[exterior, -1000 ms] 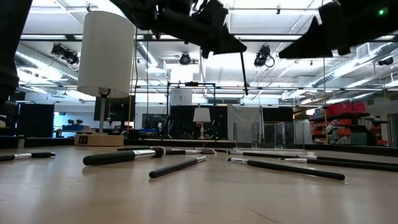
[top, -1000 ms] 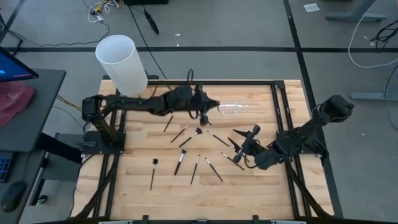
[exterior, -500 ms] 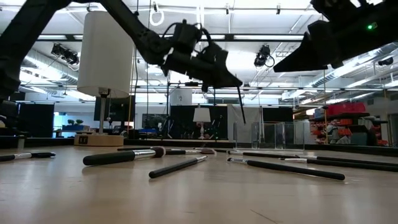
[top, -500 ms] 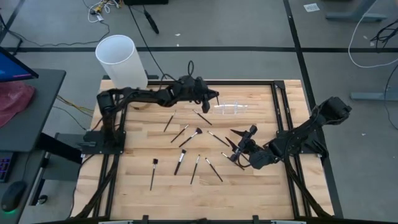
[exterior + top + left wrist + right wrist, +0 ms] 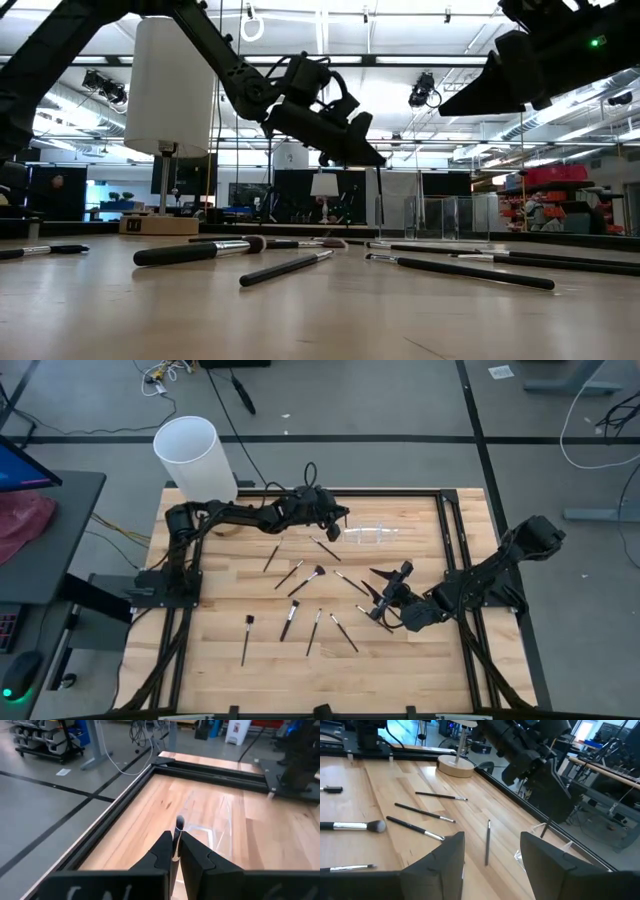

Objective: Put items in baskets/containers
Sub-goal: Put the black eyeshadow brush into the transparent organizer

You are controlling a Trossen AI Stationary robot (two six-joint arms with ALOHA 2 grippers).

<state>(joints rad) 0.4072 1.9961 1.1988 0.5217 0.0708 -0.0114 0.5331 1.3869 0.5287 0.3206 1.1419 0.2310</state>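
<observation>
Grey floor (image 5: 90, 400) with cables (image 5: 600, 430); ceiling lights (image 5: 300, 95) glow.

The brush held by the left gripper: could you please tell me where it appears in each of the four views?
High view: the held brush is at the left gripper, beside the clear holder.
Low view: it hangs from the gripper at upper centre.
Left wrist view: it is pinched between the fingers, tip over the holder.
Right wrist view: only its lower end shows.
Shared landmark: the white cylinder's wooden base.

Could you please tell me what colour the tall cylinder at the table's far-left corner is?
The tall plastic cylinder is plain white, clearest in the high view.
</observation>
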